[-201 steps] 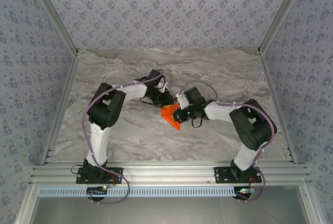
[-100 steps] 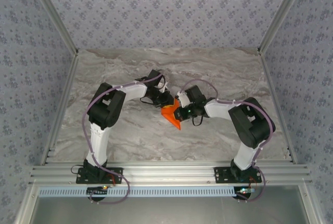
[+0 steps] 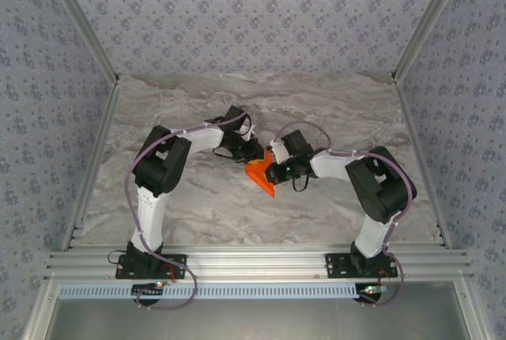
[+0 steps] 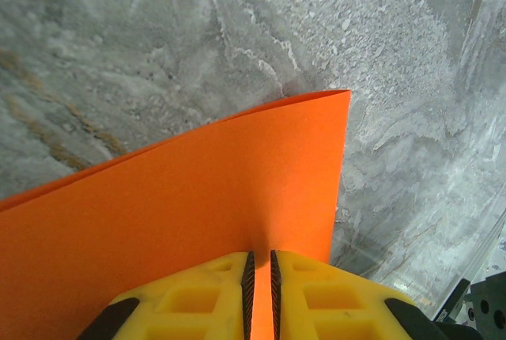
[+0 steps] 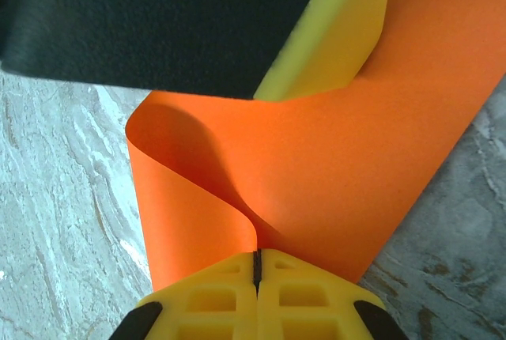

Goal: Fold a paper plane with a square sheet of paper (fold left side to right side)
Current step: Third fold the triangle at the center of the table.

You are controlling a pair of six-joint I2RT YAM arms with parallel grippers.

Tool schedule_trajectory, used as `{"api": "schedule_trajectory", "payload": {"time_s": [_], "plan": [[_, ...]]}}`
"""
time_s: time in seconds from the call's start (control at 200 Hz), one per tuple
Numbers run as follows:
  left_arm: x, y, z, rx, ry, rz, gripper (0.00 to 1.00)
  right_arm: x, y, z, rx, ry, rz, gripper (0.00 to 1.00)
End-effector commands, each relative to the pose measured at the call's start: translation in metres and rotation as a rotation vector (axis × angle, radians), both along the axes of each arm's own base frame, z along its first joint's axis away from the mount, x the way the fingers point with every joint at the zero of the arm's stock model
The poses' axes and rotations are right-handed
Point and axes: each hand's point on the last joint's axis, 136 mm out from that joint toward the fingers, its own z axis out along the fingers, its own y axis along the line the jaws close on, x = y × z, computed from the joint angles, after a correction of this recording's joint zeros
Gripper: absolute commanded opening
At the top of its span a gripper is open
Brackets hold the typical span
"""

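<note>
Nearest the arm bases, the pointed corner of the square sheet of paper (image 3: 261, 179) aims toward 5 o'clock, close to the middle of the marble table (image 3: 182, 205). The sheet is partly doubled over rather than lying as a flat square. At its 3 o'clock side the right gripper (image 5: 258, 265) has its yellow jaws pressed fully together with an edge of the sheet nipped in the seam; from there the paper bows up in a soft loop and runs on as a broad flap. Farther back, at the sheet's 11 o'clock, the left gripper (image 4: 259, 265) is slightly open with a thin strip of orange showing through the gap, not pinched, and that layer stands raised above the marble, to judge by the shadow under its edge. I judge the sheet very light, limp enough to sag and curl between the two grippers, smooth enough to slip from a loose hold, and easy to tear or crease wrongly if the arms pull against each other. Edges and corners are the places to take it, pinched flat, leaving the line of the intended fold free. As for containers, the frames give none to speak of; the table is what bears the paper's lower part
</note>
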Motion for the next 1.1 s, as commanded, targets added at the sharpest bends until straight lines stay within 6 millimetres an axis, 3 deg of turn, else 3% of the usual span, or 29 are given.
{"api": "schedule_trajectory", "payload": {"time_s": [0.0,0.695,1.094], "plan": [[-0.012,0.005,-0.02,0.054,0.044,-0.013,0.16,0.005,-0.005,0.0,-0.03,-0.001,-0.015,0.0],[-0.012,0.006,-0.024,0.061,0.049,-0.01,0.16,0.004,-0.005,0.013,0.0,-0.019,-0.012,0.0],[-0.013,0.006,-0.023,0.06,0.05,-0.01,0.16,0.007,-0.01,0.007,-0.037,-0.019,-0.028,0.0]]}}
